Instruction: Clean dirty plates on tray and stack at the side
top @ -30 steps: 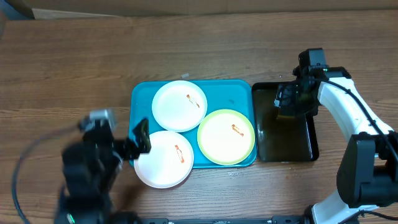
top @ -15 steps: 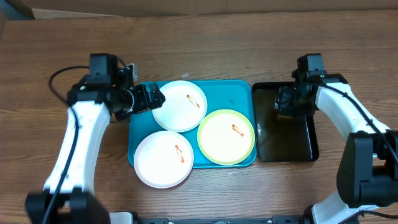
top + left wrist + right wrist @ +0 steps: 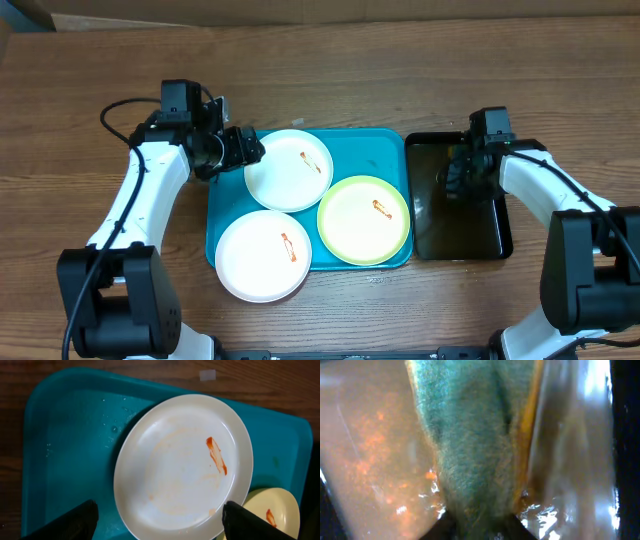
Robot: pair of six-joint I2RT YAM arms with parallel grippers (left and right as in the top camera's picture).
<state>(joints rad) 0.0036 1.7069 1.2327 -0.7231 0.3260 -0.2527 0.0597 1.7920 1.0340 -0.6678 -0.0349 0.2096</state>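
Overhead looks down; left wrist closely shares the tray

Brown wood-grain tabletop under even light, a pale tan strip along its far edge.

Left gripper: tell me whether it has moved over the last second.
Yes. The left gripper has swung from the near left edge of the tray to its far left corner, and is now beside the far white plate.
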